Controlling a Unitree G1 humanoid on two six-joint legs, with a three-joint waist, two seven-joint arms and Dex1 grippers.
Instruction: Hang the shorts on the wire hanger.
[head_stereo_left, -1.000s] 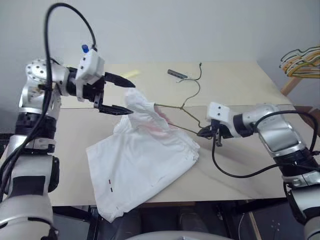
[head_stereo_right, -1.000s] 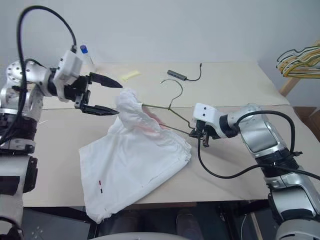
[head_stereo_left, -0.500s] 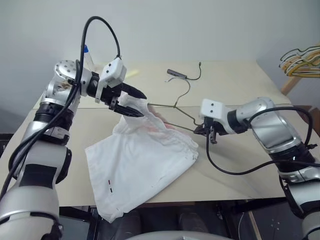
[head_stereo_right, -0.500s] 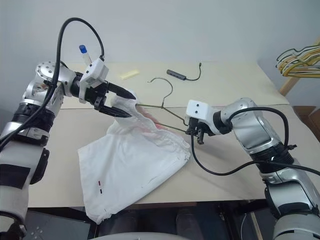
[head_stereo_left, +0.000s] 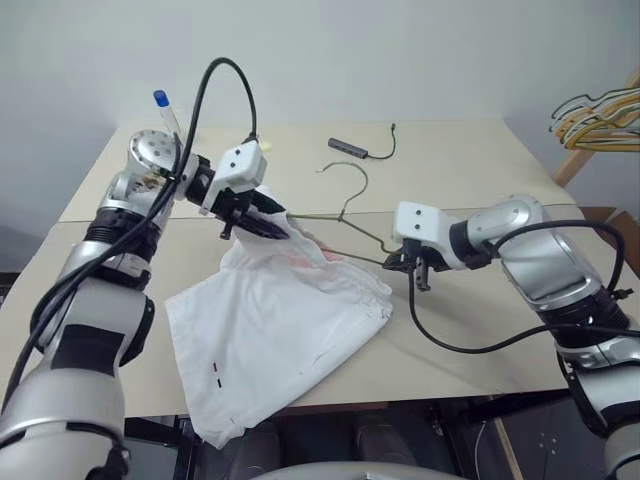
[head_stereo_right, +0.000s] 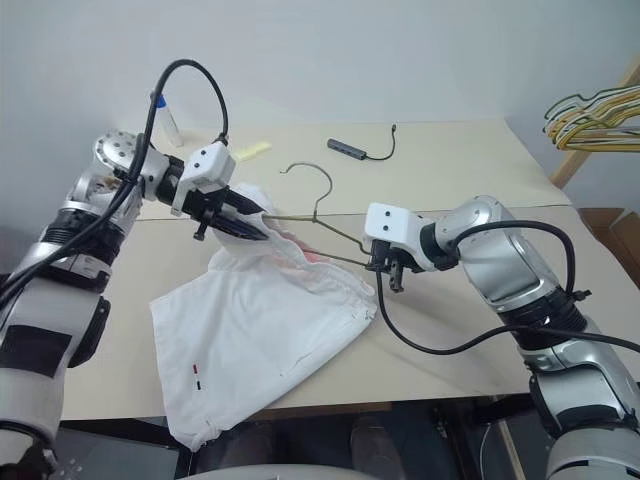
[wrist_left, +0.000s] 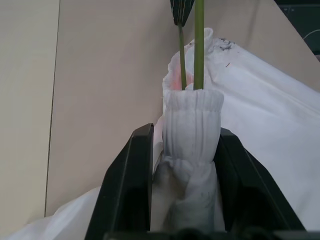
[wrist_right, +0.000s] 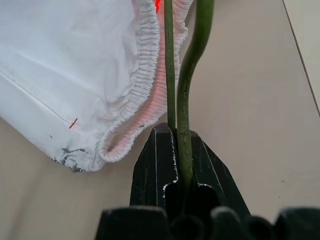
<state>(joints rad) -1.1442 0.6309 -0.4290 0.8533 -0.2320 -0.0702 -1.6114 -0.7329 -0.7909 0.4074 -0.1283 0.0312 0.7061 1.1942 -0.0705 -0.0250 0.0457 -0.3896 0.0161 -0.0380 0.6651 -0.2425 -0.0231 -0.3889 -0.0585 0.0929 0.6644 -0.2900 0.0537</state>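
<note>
From the left eye view we see the large white cloth shorts (head_stereo_left: 280, 345) spread over the near half of the pale beige table (head_stereo_left: 470, 170), one leg hanging past the front edge and a small red-and-black mark (head_stereo_left: 217, 372) near that hem. The thin dark olive-grey wire hanger (head_stereo_left: 345, 215) lies across the table with one corner pushed into the gathered waistband, its hook pointing toward the far side. Our left claw (head_stereo_left: 268, 222) sits at the raised waistband end, its two black fingers on either side of the bunched cloth. Our right claw (head_stereo_left: 405, 262) is pressed together on the hanger's other corner, just beside the shorts' edge.

The right eye view adds a short grey cable with a bar-shaped plug (head_stereo_right: 362, 152) on the far part of the table, a yellow slip (head_stereo_right: 252, 150) near the left arm, and bunched yellow and orange hangers (head_stereo_right: 592, 112) well apart on the right.

In the left wrist view the fingers (wrist_left: 131, 185) stand partly spread, flanking the ribbed waistband roll (whether they already press it we cannot tell), with two hanger wires entering the cloth.

In the right wrist view the fingers (wrist_right: 152, 170) pinch the green-grey wire, the elastic waistband lying beside it.
</note>
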